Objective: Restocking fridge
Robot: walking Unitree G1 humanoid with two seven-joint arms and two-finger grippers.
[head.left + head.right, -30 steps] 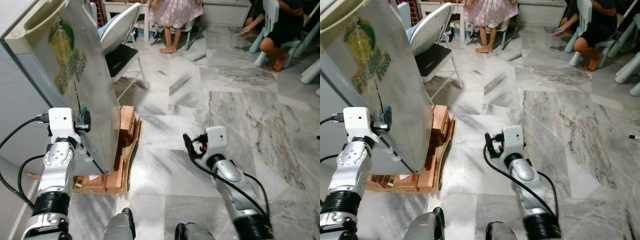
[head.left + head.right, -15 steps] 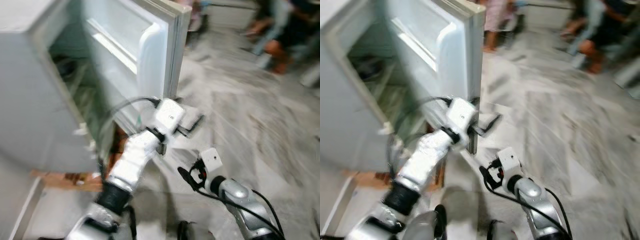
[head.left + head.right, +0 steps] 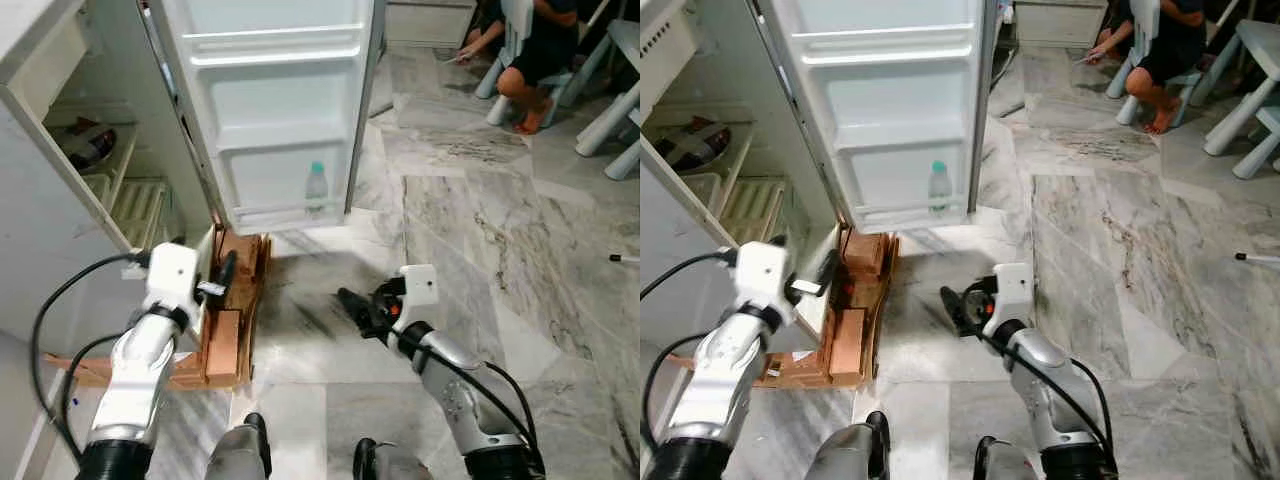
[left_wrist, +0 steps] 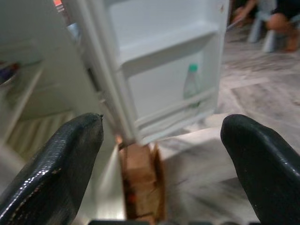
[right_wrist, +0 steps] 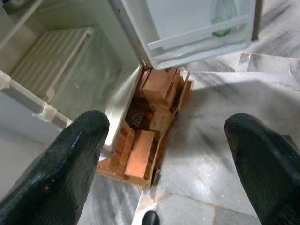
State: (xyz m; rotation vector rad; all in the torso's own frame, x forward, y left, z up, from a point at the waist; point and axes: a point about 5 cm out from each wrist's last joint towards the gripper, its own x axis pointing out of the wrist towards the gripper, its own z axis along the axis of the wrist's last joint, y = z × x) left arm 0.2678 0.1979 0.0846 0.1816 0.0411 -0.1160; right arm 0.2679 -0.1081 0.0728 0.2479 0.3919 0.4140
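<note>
Nearest, both grippers — left gripper (image 3: pixel 222 272) lower left, right gripper (image 3: pixel 352 301) at lower centre — hang with fingers apart, holding nothing. Beyond them the fridge door (image 3: pixel 275 110) stands wide open, a bottle (image 3: pixel 316 187) in its lowest shelf. Opening looks done — the next move calls for fetching stock.

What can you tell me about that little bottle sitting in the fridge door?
The bottle is small, clear plastic with a green cap, standing upright on the lowest shelf of the open white fridge door, behind the shelf's rail. It is the one item on the door's shelves that can be made out. Nothing grips it; both grippers are clear of it, well above the floor.
</note>
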